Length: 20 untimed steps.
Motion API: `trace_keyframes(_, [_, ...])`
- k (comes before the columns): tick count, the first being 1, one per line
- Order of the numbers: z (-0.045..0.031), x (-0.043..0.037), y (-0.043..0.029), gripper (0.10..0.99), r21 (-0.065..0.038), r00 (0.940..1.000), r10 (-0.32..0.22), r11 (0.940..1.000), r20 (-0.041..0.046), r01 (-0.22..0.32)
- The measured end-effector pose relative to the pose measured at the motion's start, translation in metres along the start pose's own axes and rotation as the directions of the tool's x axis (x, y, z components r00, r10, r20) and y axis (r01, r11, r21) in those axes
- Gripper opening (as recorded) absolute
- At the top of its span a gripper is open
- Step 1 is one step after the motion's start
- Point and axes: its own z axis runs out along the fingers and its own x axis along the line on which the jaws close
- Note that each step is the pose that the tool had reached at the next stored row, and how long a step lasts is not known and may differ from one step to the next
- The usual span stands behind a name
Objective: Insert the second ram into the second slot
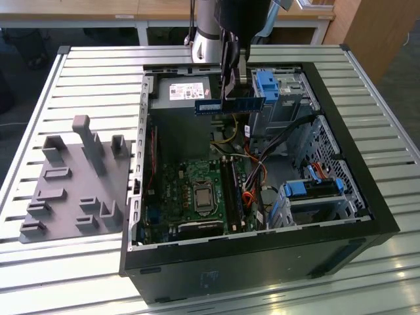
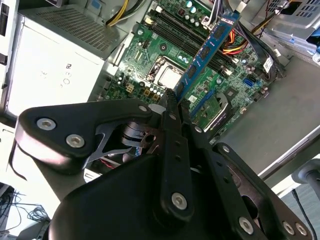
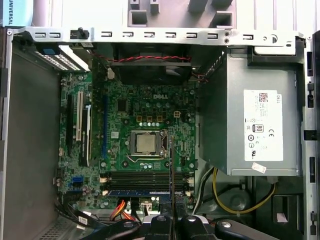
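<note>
Slatted bench [image 1: 98, 72] carries an open computer case [image 1: 262, 262]. The pincer [image 1: 231, 97] is clamped on the second ram [image 1: 252, 103], hanging above the motherboard [image 1: 177, 190]. Light, stiff and fragile, it is best pinched across its flat faces.

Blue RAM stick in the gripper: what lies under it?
Under the stick, apart from it, lies the motherboard with black memory slots. The gripper covers its middle.

The arm [image 1: 207, 33] drops steeply from above the computer case [image 1: 262, 269], at the side farthest from the exterior camera, wrist upright. Its gripper [image 1: 231, 97] hangs over the case's open interior, pointing down, jaws pinched on the second ram [image 1: 230, 104], carried level, well above the case floor
</note>
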Motion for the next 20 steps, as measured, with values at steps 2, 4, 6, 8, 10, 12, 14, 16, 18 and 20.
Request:
trace_keyframes(2, [0.0, 0.0, 0.0, 0.137, 0.0, 1.0, 0.004, 1.0, 0.0002, -0.004])
trace_keyframes(4, [0.0, 0.0, 0.0, 0.137, 0.0, 1.0, 0.007, 1.0, 0.0003, -0.007])
trace_keyframes(6, [0.0, 0.0, 0.0, 0.137, 0.0, 1.0, 0.01, 1.0, 0.0004, -0.01])
trace_keyframes(8, [0.0, 0.0, 0.0, 0.137, 0.0, 0.9999, 0.012, 0.9999, 0.0005, -0.012])
trace_keyframes(10, [0.0, 0.0, 0.0, 0.137, 0.0, 0.9999, 0.014, 0.9999, 0.0006, -0.014])
trace_keyframes(12, [0.0, 0.0, 0.0, 0.137, 0.0, 0.9999, 0.016, 0.9999, 0.0007, -0.016])
trace_keyframes(14, [0.0, 0.0, 0.0, 0.137, 0.0, 0.9998, 0.018, 0.9998, 0.0007, -0.018])
trace_keyframes(16, [0.0, 0.0, 0.0, 0.137, 0.0, 0.9998, 0.02, 0.9998, 0.0008, -0.02])
trace_keyframes(18, [0.0, 0.0, 0.0, 0.137, 0.0, 0.9998, 0.022, 0.9998, 0.0009, -0.022])
trace_keyframes(20, [0.0, 0.0, 0.0, 0.137, 0.0, 0.9997, 0.024, 0.9997, 0.001, -0.024])
